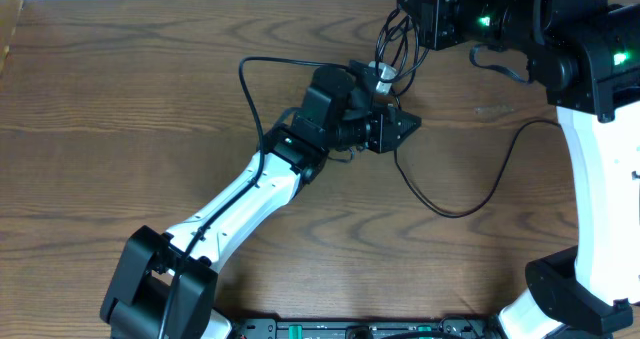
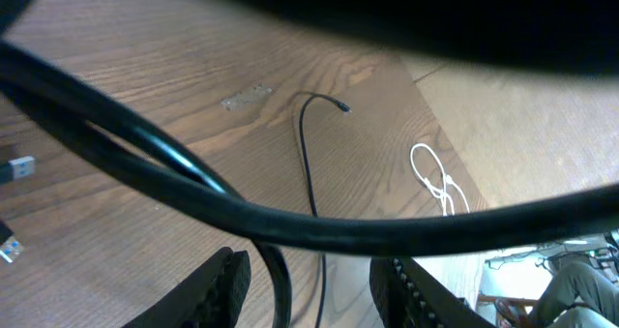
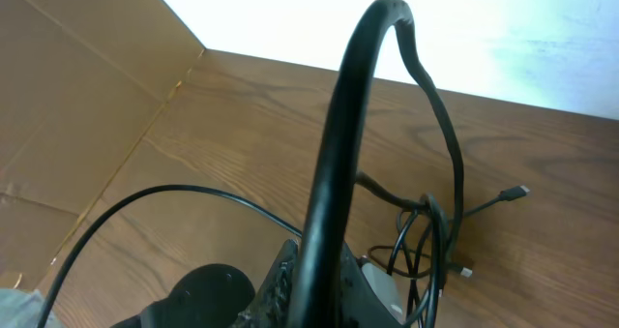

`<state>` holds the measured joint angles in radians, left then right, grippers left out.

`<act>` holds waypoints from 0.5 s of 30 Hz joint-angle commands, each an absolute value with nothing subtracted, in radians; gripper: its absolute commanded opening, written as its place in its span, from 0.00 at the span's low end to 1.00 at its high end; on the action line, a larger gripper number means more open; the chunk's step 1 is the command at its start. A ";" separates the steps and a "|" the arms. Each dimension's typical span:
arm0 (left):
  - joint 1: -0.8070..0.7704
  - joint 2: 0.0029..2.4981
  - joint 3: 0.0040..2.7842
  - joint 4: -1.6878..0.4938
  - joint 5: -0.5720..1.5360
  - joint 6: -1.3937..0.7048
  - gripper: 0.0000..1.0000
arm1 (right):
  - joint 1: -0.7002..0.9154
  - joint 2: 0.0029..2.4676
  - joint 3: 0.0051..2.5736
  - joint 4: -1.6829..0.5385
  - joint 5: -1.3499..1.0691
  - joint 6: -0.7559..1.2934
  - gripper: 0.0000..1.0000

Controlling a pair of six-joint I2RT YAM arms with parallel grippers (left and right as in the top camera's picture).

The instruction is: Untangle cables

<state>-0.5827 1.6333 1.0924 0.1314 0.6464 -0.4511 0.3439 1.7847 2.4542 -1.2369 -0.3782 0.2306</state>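
We start with the table (image 1: 120, 99), bare wood that carries everything. The left arm (image 1: 240, 194) reaches in from the near edge to the middle. The right arm (image 1: 590, 179) stands at the right and bends over the far edge.

The cables gather in 1 tangle (image 1: 385, 67) just beyond the left fingers (image 1: 402, 126) and beneath the right fingers (image 1: 420, 19). Its loops rise toward the right fingers.

The left fingers stand apart, with a black strand running loose between them in the left wrist view. The right fingers are shut.

1 long run leaves the tangle. 1 black cable (image 1: 450, 211) sags in a U toward the near side, then climbs rightward, its free end pointing right. The left arm's own black cable (image 1: 243, 79) arcs left, then runs back over the arm. A white cord (image 2: 430, 171) lies coiled near the table's edge, well apart from the tangle.

Smallest are the plug ends (image 3: 522, 191) sticking out of the tangle.

We judge these cords light, limp and slick-jacketed, with plugs likely to snag in loops. The best hold is probably on a free run just behind a plug, drawing along its length, not on the knot itself.
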 commanded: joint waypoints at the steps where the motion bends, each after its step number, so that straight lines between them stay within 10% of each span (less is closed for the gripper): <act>1: -0.594 1.647 1.099 0.129 0.622 -0.458 0.27 | 0.337 1.771 2.467 -1.230 -0.397 0.248 0.01; 3: -0.595 1.654 1.099 0.109 0.577 -0.458 0.08 | 0.337 1.771 2.467 -1.231 -0.405 0.250 0.01; 15: -0.454 1.645 1.099 -0.100 0.514 -0.422 0.07 | 0.303 1.771 2.467 -1.316 -0.333 0.245 0.01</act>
